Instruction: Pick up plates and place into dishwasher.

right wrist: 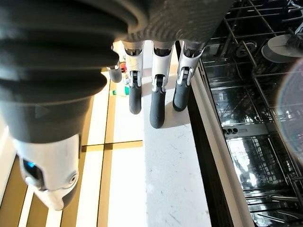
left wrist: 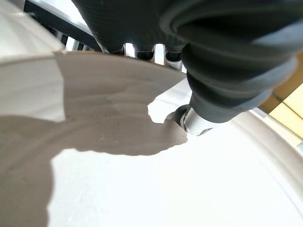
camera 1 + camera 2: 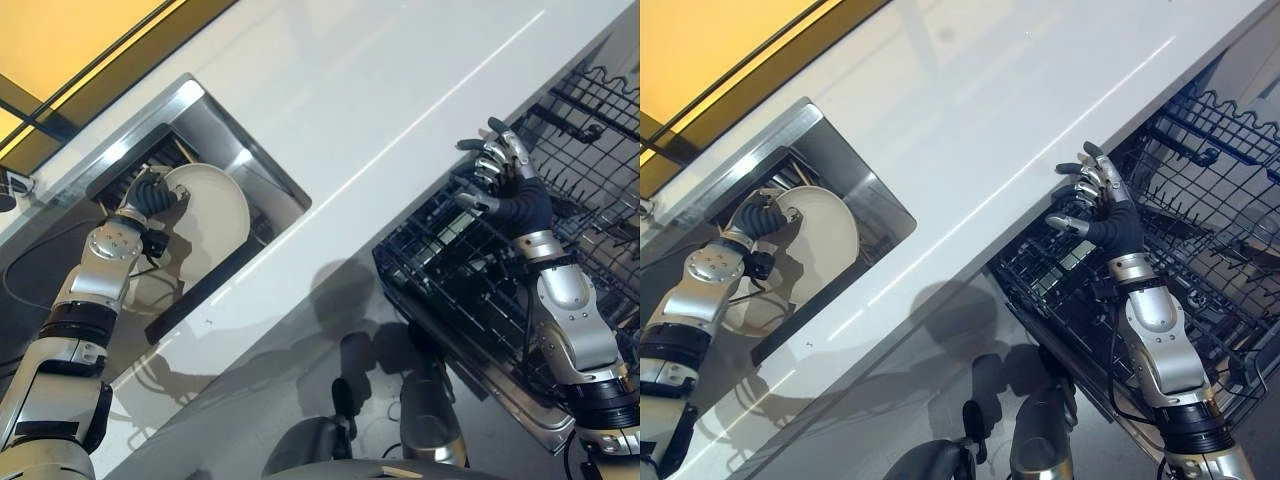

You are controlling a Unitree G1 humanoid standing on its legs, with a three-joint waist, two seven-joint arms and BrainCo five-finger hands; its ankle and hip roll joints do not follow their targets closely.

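We find no writing that we can read on anything here. At the left, our left hand (image 3: 150,192) reaches into the stainless-steel sink (image 3: 215,125), a rectangular basin sunk in the smooth white countertop (image 3: 380,110). A round, off-white plate (image 3: 212,212) stands tilted on edge in the basin, and our left hand's fingers curl over its upper left rim; in the left wrist view the thumb presses on the plate's pale face while the other fingers go over the rim behind it, so we grip the plate. A second pale dish (image 3: 150,290) lies lower in the sink, beneath the forearm.

To the right, past the countertop's edge, the dishwasher's black wire rack (image 3: 450,270) is pulled out, its thin tines forming a grid. Our right hand (image 3: 500,165) hovers above the rack's upper corner, close to the countertop edge, with fingers loosely spread and holding nothing; the right wrist view shows them straight and relaxed over the white surface. The plate is well apart from this hand and from the rack.
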